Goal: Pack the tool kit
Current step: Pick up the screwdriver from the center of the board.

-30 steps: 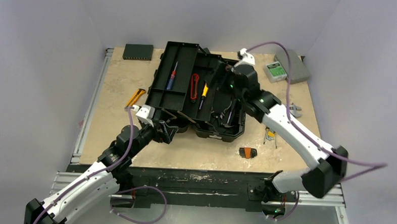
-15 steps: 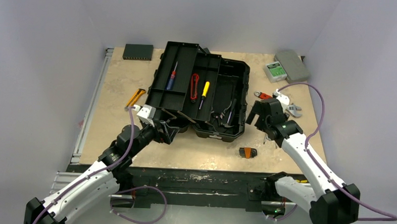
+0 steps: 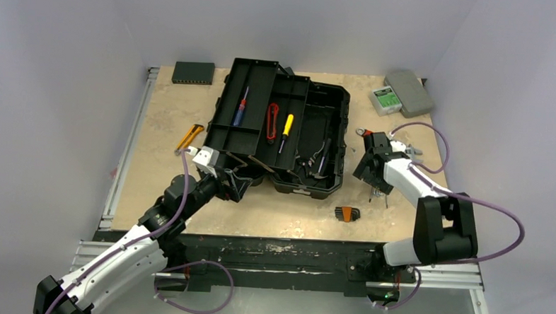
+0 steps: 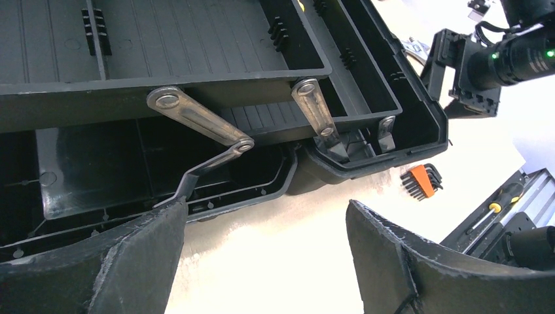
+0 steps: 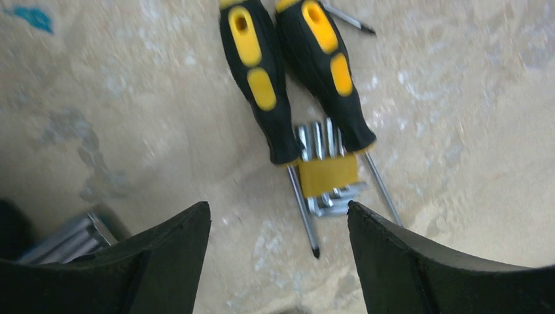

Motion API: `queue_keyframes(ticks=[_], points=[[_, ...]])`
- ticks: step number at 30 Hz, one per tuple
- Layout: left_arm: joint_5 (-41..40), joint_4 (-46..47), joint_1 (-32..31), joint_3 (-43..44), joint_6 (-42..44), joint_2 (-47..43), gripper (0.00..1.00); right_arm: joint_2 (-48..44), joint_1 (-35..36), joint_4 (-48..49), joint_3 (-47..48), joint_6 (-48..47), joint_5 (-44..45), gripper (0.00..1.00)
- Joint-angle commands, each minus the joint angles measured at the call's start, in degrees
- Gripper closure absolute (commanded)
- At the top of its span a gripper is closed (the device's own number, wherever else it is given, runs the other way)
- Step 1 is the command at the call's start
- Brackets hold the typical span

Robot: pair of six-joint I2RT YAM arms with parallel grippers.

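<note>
Two screwdrivers lie beneath the right gripper (spread wide, empty).

no readable text, labels or numbers

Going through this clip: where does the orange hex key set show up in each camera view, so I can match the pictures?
Top external: the orange hex key set lies on the table, just in front of the toolbox, near its front right corner.
Left wrist: right of centre, on the table past the toolbox corner.
Right wrist: not in it; only a yellow hex key set shows there.
Shared landmark: the toolbox, in the top and left wrist views.
</note>
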Motion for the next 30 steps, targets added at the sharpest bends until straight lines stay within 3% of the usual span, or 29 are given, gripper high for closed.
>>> queue_keyframes(ticks=[1, 4, 11, 16, 23, 30], points=[[0.62, 2.49, 0.05, 0.05, -0.16, -0.31, 0.13, 3.88, -3.73, 8.14, 4.97, -5.4, -5.17, 0.26], [0.55, 2.41, 0.08, -0.06, -0.15, -0.48, 0.12, 6.09, -6.18, 11.92, 5.03, -7.65, -6.84, 0.27], [0.84, 2.6, 0.03, 0.09, -0.11, 0.18, 0.12, 14.8, -7.25, 12.4, 8.77, -8.31, -7.88, 0.42], [0.66, 2.58, 0.05, 0.13, 0.11, 0.39, 0.13, 15.89, -7.38, 12.56, 8.63, -7.66, -9.16, 0.58], [0.21, 2.38, 0.05, -0.04, 0.37, 0.31, 0.13, 4.93, -7.33, 12.07, 6.99, -8.0, -12.62, 0.8], [1.24, 0.78, 0.03, -0.05, -0.47, -0.55, 0.15, -7.73, -7.34, 10.81, 6.93, -9.53, -17.55, 0.88]])
